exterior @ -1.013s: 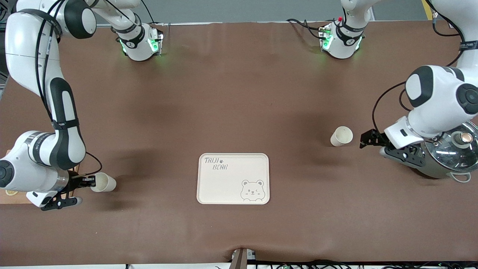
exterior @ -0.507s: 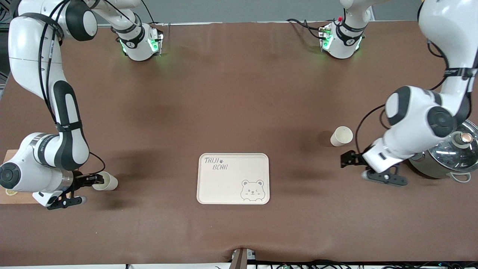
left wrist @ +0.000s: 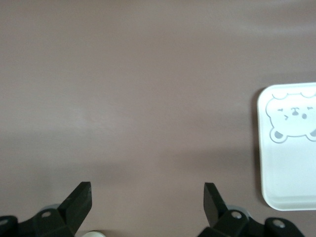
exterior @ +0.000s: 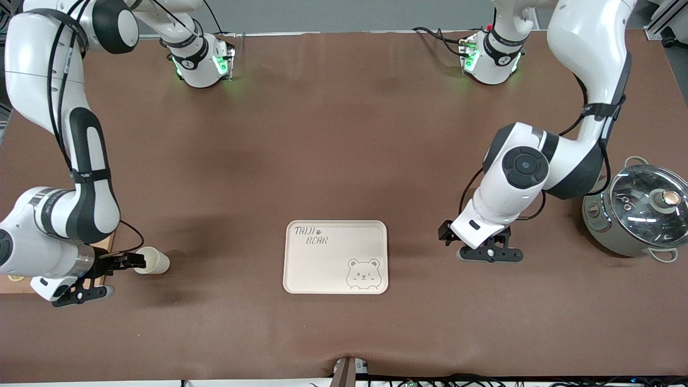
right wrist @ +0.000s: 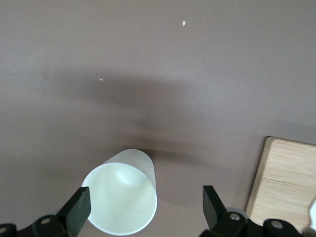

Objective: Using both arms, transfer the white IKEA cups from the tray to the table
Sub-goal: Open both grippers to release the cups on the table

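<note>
One white cup sits on the brown table toward the right arm's end. My right gripper is open right beside it. In the right wrist view the cup shows its mouth between the open fingertips, close to one of them, and my right gripper is not closed on it. My left gripper is open and empty, high over the table beside the cream bear tray, toward the left arm's end. It frames bare table, with the tray to one side. The second cup is hidden under the left arm.
A steel pot with a glass lid stands at the left arm's end of the table. A wooden board lies under the right arm's wrist and also shows in the right wrist view.
The left arm has swung from beside the pot toward the tray and now covers the second cup. The right gripper has stayed at the first cup, shifting only slightly.
</note>
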Controlling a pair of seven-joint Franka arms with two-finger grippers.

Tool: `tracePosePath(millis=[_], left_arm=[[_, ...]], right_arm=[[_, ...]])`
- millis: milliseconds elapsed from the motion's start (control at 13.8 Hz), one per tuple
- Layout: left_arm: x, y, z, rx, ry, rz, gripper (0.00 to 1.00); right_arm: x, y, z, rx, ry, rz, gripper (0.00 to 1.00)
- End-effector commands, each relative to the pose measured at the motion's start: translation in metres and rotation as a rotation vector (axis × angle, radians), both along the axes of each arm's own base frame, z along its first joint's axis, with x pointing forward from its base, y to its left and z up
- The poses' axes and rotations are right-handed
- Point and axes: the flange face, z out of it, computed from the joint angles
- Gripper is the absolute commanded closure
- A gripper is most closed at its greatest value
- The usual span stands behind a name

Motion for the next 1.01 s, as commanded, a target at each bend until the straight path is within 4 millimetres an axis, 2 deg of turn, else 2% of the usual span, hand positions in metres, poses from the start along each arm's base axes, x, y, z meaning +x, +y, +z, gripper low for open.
tracePosePath(millis=[0, 217, 289, 362, 507, 724, 941], left_arm=[[-0.015, 0.027, 0.065, 0.028, 0.005, 0.007, 0.00], [-0.040, 0.065, 0.128, 0.020, 0.080, -0.111, 0.00], [-0.046, 0.092, 0.146, 0.018, 0.104, -0.112, 0.00], [-0.056, 0.108, 0.167, 0.012, 0.111, -0.118, 0.00], [-0.078, 0.126, 0.195, -0.002, 0.136, -0.146, 0.00], [-0.104, 0.144, 0.219, -0.010, 0.150, -0.156, 0.00], [-0.108, 0.146, 0.219, -0.040, 0.162, -0.151, 0.00]], right_arm=[[-0.005, -0.007, 0.048, -0.001, -0.040, -0.001, 0.00], [-0.015, -0.008, 0.089, 0.003, -0.029, -0.050, 0.00], [-0.019, -0.003, 0.106, 0.007, -0.023, -0.104, 0.00], [-0.025, 0.002, 0.123, 0.004, -0.007, -0.145, 0.00], [-0.037, 0.011, 0.154, 0.008, 0.010, -0.224, 0.00], [-0.059, 0.013, 0.202, 0.025, 0.034, -0.301, 0.00], [-0.080, 0.015, 0.244, 0.036, 0.042, -0.295, 0.00]])
